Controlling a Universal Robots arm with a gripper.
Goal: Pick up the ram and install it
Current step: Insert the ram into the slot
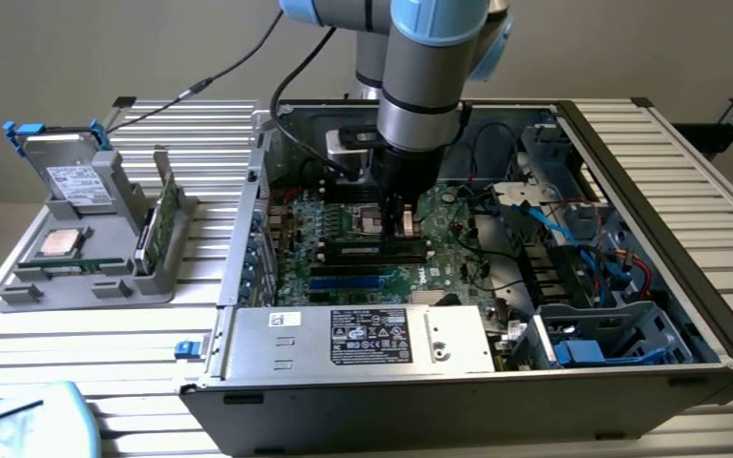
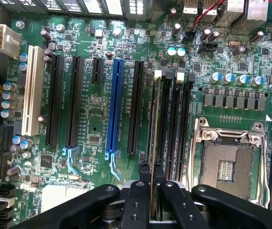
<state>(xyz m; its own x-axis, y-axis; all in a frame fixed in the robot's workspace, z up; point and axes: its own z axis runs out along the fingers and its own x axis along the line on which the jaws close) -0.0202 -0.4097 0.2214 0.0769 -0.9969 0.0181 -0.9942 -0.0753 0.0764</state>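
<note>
The one tool [image 2: 152, 177] is closed on the ram [image 2: 155, 119], a single green stick pinched edge-on between two black fingers [image 2: 138, 195]. The ram runs straight out from the fingertips, in line with the black memory slots [image 2: 174, 124], which carry two cream latch tabs at their far end. I cannot tell whether it is seated.

To one side of the tool lies one open processor socket [image 2: 226, 162]. To the other side are one blue slot [image 2: 114, 105], four black slots and one white slot [image 2: 33, 90].

In the exterior view the tool [image 1: 399, 218] hangs low inside the open computer case [image 1: 621, 382]. Well away from it, on the bench [image 1: 87, 353], a grey holder [image 1: 35, 286] carries one upright green stick [image 1: 160, 215] and one silver processor [image 1: 61, 243].
</note>
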